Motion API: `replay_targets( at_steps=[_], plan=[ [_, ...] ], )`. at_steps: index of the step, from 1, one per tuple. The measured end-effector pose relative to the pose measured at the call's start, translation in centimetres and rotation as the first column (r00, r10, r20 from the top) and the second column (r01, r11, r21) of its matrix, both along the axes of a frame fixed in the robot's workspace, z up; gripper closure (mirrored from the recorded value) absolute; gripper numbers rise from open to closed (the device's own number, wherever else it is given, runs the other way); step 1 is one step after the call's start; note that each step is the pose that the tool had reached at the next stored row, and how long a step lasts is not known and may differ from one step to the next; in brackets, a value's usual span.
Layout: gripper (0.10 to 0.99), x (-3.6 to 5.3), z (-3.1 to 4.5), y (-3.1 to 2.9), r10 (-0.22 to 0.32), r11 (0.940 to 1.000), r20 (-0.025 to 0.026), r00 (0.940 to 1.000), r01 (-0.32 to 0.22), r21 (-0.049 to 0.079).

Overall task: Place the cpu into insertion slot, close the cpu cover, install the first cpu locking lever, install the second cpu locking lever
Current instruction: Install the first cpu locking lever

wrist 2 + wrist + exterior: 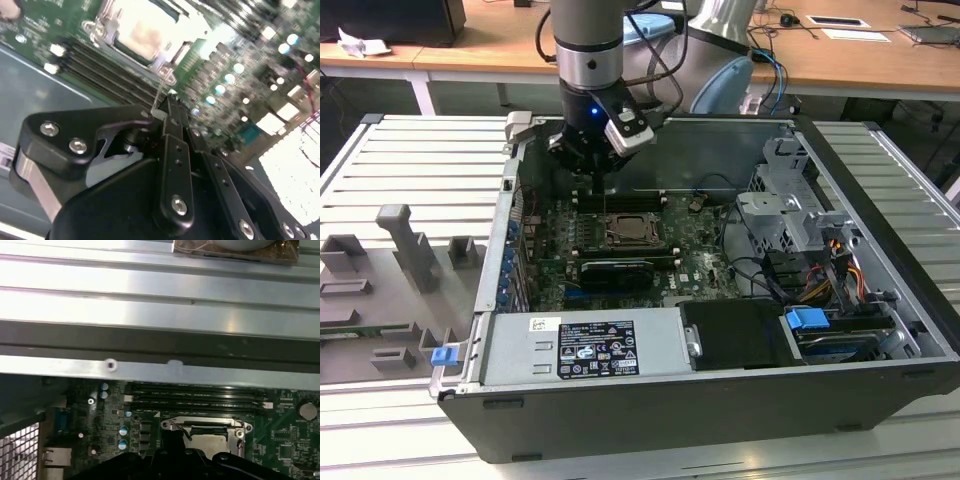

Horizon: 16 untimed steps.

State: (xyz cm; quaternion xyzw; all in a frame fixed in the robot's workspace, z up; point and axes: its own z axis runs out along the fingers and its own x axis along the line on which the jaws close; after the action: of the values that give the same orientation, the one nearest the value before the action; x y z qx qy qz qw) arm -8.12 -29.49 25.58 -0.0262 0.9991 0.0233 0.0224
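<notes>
In the open computer case, the insertion slot (630, 233) sits in the green board, with the pale-topped cpu (142, 32) lying in it. The silver cpu cover (205, 423) lies flat around the chip. My gripper (601, 192) hangs just behind the slot, over the black memory slots, with its black fingers (172, 125) shut together. A thin silver locking lever (159, 95) rises from the slot's corner up to the fingertips. I cannot tell whether the lever is pinched or merely touched. In the first wrist view the gripper (170, 440) sits beside the slot's edge.
The long black memory slots (195, 392) run behind the slot, close to the case's back wall (150, 365). A grey power-supply box (580, 345) fills the front, and a drive cage (790, 210) with cables stands at the exterior view's right. A grey fixture tray (390, 270) lies outside the case.
</notes>
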Motion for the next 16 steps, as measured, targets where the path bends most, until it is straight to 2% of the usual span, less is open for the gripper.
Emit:
replay_targets(
  at_steps=[1, 5, 7, 9, 10, 16],
  plan=[
    [0.98, 0.84, -0.08, 0.01, 0.0, 1.0, -0.0008, 1.0, 0.0, 0.0],
    [0.98, 3.01, -0.35, 0.0, 0.0, 1.0, -0.0037, 1.0, 0.0, 0.0],
    [0.98, 3.28, -0.45, 0.0, 0.0, 1.0, -0.004, 1.0, 0.0, 0.009],
    [0.98, 3.43, -0.52, 0.01, 0.0, 0.9995, -0.0038, 1.0, 0.0, 0.031],
    [0.98, 3.53, -0.91, 0.01, 0.0, 0.9993, -0.0037, 1.0, 0.0, 0.037],
    [0.98, 3.56, -2.08, 0.28, 0.038, 0.9986, -0.0036, 0.9993, -0.038, 0.037]
  ],
)
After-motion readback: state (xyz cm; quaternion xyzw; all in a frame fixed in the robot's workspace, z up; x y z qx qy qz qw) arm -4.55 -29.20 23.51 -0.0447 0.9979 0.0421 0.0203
